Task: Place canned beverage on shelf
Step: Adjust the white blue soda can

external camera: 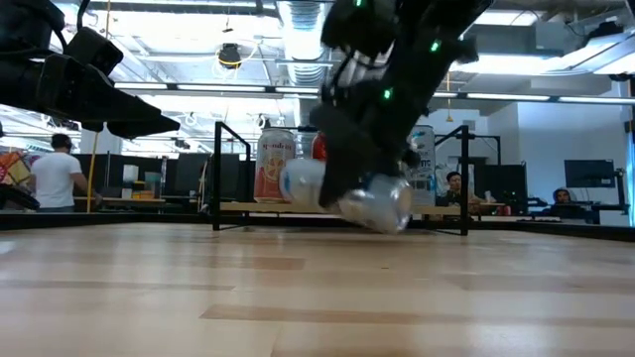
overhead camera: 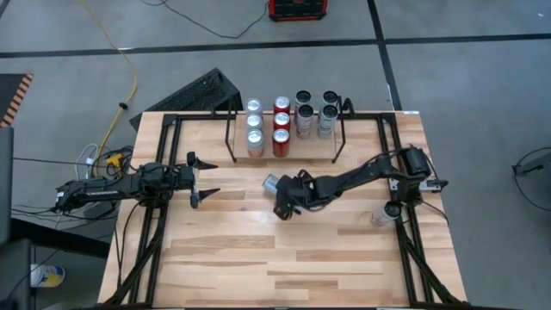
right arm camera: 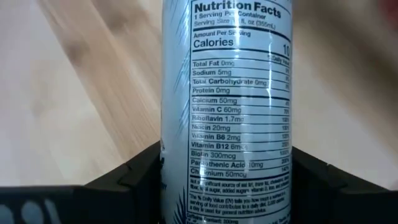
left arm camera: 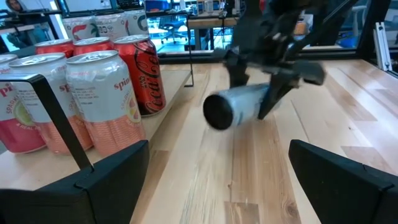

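Right gripper (overhead camera: 287, 196): you have it low over the middle of the table (overhead camera: 284, 267), just in front of the shelf (overhead camera: 284, 157), with its fingers on either side of the silver can (overhead camera: 272, 182).
Right jaws: partly spread; in your right wrist view a dark finger (right arm camera: 134, 169) sits against each side of the can's label. Whether they are pressing firmly you cannot tell.
Silver can: lying on its side, tilted, at or just above the wood; its dark end faces your left wrist camera.
Shelf: at the far edge of the table, already carrying rows of upright cans (overhead camera: 280, 120), pale ones to the left, red in the middle, dark-topped to the right.
Left gripper (overhead camera: 203, 179): parked over the left part of the table, jaws spread wide, holding nothing.
Spare can (overhead camera: 380, 215): near the right rail, apart from the others.
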`<action>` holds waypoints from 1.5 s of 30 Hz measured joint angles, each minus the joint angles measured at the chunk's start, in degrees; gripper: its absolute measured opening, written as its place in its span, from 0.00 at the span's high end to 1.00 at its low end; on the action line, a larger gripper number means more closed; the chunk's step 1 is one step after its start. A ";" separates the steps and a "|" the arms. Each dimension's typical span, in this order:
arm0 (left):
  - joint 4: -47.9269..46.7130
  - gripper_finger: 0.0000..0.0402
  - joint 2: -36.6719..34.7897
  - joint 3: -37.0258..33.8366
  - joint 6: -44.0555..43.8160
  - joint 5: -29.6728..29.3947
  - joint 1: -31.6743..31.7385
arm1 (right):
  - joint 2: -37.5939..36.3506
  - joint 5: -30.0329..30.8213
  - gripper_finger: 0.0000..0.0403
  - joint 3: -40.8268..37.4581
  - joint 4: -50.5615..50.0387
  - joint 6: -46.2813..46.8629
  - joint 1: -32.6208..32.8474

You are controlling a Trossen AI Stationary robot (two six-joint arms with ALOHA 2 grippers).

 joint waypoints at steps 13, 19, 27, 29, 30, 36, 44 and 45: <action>0.00 0.07 0.00 0.00 0.00 0.00 -0.01 | 7.53 29.15 0.32 -10.74 62.12 -17.69 13.53; 0.02 0.07 0.00 0.00 0.00 0.00 -0.01 | 20.23 28.66 0.32 -11.71 98.89 -34.83 12.29; 0.02 0.07 0.00 0.00 0.00 0.00 -0.01 | 28.77 25.67 0.32 -7.90 106.15 -36.98 9.23; 0.00 0.07 0.01 -0.01 0.00 0.00 0.00 | 29.69 24.76 0.32 -7.20 106.31 -37.07 8.89; 0.00 0.07 0.02 -0.01 0.00 0.00 0.00 | 29.90 24.53 0.32 -7.18 106.38 -37.37 8.83; -0.02 0.07 0.01 -0.01 0.00 0.00 0.01 | 29.85 24.24 0.32 -6.78 106.85 -39.51 8.97; 0.00 0.07 0.00 -0.02 0.00 0.00 -0.01 | 29.85 24.28 0.25 -6.78 106.32 -40.37 8.94; 0.00 0.07 0.00 0.00 0.00 0.00 -0.01 | 29.85 24.35 0.22 -6.78 106.33 -40.37 8.94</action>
